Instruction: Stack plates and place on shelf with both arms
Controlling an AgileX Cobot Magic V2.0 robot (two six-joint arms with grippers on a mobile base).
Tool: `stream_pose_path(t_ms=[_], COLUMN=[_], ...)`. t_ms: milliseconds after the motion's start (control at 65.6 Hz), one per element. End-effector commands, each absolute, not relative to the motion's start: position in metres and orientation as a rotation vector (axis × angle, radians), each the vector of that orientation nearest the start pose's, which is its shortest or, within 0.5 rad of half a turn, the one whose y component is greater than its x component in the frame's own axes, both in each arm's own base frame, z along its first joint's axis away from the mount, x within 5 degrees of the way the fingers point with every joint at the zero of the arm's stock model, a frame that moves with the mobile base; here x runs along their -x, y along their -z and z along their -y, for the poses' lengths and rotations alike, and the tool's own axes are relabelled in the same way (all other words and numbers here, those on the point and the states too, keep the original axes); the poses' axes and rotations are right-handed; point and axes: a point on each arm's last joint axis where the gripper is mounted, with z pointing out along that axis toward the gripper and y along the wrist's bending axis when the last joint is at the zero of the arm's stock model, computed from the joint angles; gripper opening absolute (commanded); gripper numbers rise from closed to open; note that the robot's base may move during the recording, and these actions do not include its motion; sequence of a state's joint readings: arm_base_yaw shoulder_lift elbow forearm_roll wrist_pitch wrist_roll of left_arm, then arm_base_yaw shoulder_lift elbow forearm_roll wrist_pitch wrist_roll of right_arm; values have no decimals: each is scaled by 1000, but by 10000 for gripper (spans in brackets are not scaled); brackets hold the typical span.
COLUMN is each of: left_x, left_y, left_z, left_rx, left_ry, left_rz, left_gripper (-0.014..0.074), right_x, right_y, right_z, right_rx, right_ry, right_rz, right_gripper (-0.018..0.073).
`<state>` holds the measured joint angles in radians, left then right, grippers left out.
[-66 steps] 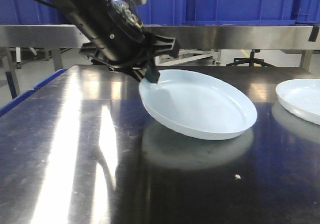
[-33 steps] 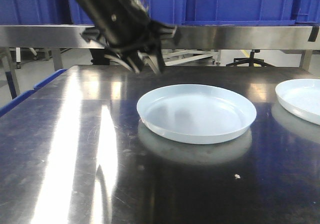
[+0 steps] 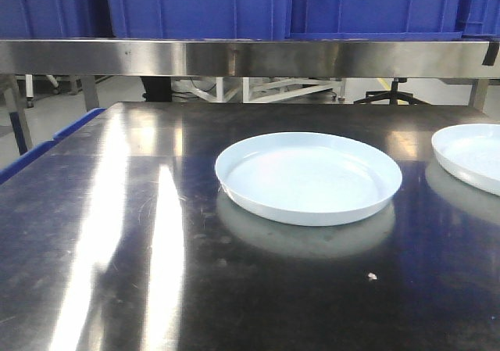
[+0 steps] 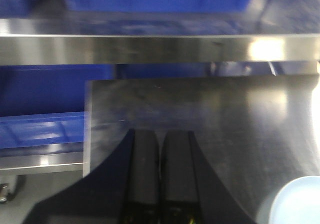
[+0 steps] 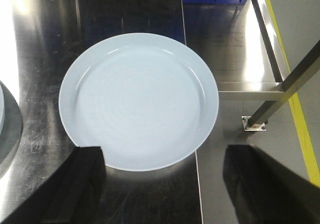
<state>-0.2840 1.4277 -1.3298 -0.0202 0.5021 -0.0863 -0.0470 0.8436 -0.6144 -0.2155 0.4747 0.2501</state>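
Surface point(image 3: 117, 234): dark polished steel with heavy glare. A steel shelf point(image 3: 250, 56) runs across the back, with blue crates point(image 3: 351, 7) on it. No arm shows in the front view.

Left fingers point(image 4: 145, 169): pressed side to side with no gap visible and nothing between them. They hang over bare surface, pointing toward the shelf. A plate rim shows at the lower right corner of that wrist view, clear of the tips.

Right fingers point(image 5: 80, 184): spread wide and empty, poised above the right plate point(image 5: 139, 102). One finger overlaps the near rim in view; it does not touch.

Plates: the centre plate point(image 3: 308, 177) lies flat, rim up, at mid-surface. The right plate lies flat near the surface's right edge, apart from the centre plate. They are not stacked, and the shelf holds no plate.

Judgement: stacking is not yet done. The wide right spread looks like preparation to grip a rim. A glossy, shallow rim gives little purchase, so slip is the likely risk.
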Motion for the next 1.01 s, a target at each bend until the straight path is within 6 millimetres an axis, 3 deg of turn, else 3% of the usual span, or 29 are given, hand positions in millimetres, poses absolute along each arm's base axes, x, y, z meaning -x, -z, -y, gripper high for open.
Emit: stream_pose_path(t_ms=[0,183,442,549,732,991], left_x=[-291,-247,-186,-171,-160,-160], left_y=[-407,-381,-315,-296,-281,-281], left_z=[78,65,49,45,42,42], left_rx=[-149,-139,-126,-125,-126,-126], left_ry=[259,260,260,260,258,258], left_rz=[-1945,-1900,-1902,-1896,-1912,-1912], left_gripper=[87,87,87,87,87,87], right_x=[-172,-173,-173,-173,-173,-173], right_y=[-313,-315,-315,-315,-315,-315], right_z=[17,16,16,16,16,16], right_rx=[-135,-130,-129,-129,-129,-129], right_ry=[104,100,99,99,99,99], right_rz=[-2049,-2029,-2025,-2025,-2025,-2026], right_gripper=[589,589,589,589,589,588])
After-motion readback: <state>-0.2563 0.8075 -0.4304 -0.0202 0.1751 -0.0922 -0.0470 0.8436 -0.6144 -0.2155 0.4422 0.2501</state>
